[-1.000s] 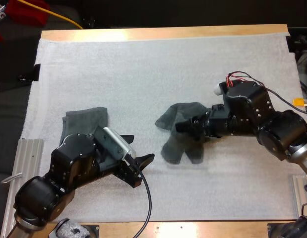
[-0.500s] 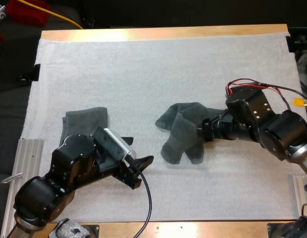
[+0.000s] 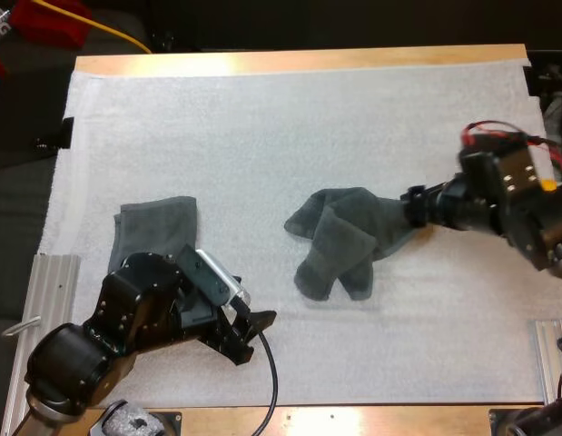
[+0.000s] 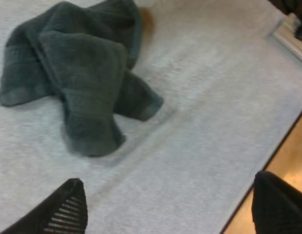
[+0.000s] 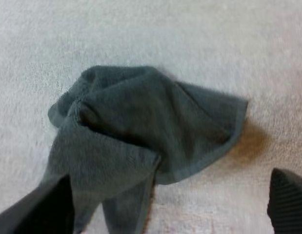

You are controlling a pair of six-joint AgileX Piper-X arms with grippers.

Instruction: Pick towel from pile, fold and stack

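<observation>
A crumpled dark grey-green towel [image 3: 342, 241] lies in the middle of the white mat [image 3: 281, 127]. It is also seen from the left wrist [image 4: 82, 68] and the right wrist [image 5: 141, 126]. My right gripper [image 3: 415, 207] hovers at the towel's right corner, open, its fingers [image 5: 290, 195] apart and pressing on nothing. A folded towel [image 3: 155, 222] lies at the left, its near part hidden under my left arm. My left gripper [image 3: 249, 331] is open near the front of the mat, left of the crumpled towel, with nothing between its fingers [image 4: 68, 209].
Metal rails lie along the table's left side [image 3: 44, 300] and right side [image 3: 548, 354]. The wooden table edge [image 3: 353, 420] runs close in front of my left gripper. Bare mat stretches behind both towels.
My right arm has drawn back to the right, off the crumpled towel, whose right corner now lies stretched out towards it. My left gripper has shifted slightly towards the table's front edge.
</observation>
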